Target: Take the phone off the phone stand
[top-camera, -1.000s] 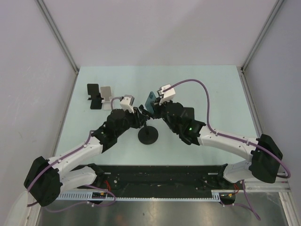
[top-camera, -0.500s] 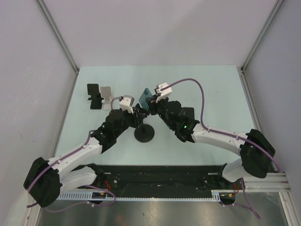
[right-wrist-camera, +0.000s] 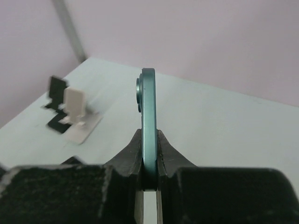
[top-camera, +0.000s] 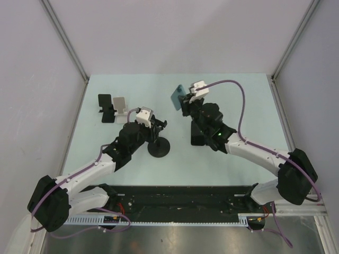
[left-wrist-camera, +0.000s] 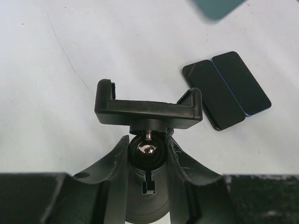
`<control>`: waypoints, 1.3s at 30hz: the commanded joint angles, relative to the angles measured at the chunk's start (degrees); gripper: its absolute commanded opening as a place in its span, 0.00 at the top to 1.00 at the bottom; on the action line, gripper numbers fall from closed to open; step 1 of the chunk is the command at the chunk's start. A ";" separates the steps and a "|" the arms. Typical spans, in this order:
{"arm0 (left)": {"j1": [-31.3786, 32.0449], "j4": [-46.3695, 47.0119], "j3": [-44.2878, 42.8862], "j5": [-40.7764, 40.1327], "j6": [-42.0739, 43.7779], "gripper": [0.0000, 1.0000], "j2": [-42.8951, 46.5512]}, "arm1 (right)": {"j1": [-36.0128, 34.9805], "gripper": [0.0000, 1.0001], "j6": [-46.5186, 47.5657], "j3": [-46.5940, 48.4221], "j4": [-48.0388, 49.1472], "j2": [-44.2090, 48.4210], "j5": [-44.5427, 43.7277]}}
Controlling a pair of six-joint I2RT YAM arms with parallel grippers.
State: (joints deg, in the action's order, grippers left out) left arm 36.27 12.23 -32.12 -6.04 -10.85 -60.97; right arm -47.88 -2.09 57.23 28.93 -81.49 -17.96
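Presently, phone (top-camera: 178,97) (right-wrist-camera: 148,126): teal, upright, in the air behind and right of the phone stand (top-camera: 159,147) (left-wrist-camera: 148,112), apart from its clamp.
right gripper (top-camera: 184,104) (right-wrist-camera: 148,140): pinched narrow on the phone's lower edge.
left gripper (top-camera: 153,128) (left-wrist-camera: 147,151): closed about the phone stand's ball-joint neck, under the clamp.
black stand (top-camera: 106,107), white stand (top-camera: 120,104): side by side on the bench (top-camera: 238,100), well left of the phone stand.
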 commanded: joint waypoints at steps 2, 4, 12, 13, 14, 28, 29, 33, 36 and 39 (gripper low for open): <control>-0.68 -1.77 -1.98 -1.96 5.14 0.67 0.32 | 3.67 1.00 2.36 3.67 -3.16 8.53 -4.20; -0.68 -1.77 -2.16 -1.61 6.45 0.51 1.29 | 3.84 1.00 2.35 3.59 -6.42 9.77 -3.23; -0.68 -1.86 -3.04 1.29 15.32 0.14 8.31 | 5.07 1.00 -1.25 3.50 -16.34 16.88 -2.35; -0.68 -1.94 -3.39 1.65 16.20 0.11 9.11 | 5.25 1.00 -1.34 3.50 -17.06 17.33 -2.09; -0.68 -1.95 -3.65 2.34 17.08 0.08 9.81 | 5.60 1.00 -1.34 3.50 -17.67 17.86 -1.82; 2.92 -2.47 -16.56 15.01 28.34 0.00 5.08 | 6.31 1.00 -5.64 2.88 -23.74 23.48 7.14; 3.54 -2.39 -17.44 15.01 29.04 0.00 4.11 | 6.31 1.00 -6.60 2.80 -23.74 23.83 7.67; 6.17 -1.86 -21.40 16.85 32.55 0.00 -1.07 | 6.22 1.00 -7.67 2.62 -24.09 24.10 9.60; 8.37 -1.60 -23.16 18.87 35.54 0.00 -4.05 | 6.22 1.00 -8.11 2.53 -24.44 24.28 10.74; 9.43 -1.51 -24.83 19.49 35.99 0.00 -6.17 | 6.22 1.00 -8.46 2.53 -24.27 24.54 11.88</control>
State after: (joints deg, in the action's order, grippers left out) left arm 44.42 8.86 -52.99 9.56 18.31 -65.36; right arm -41.65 -9.02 57.60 0.75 -59.31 -8.62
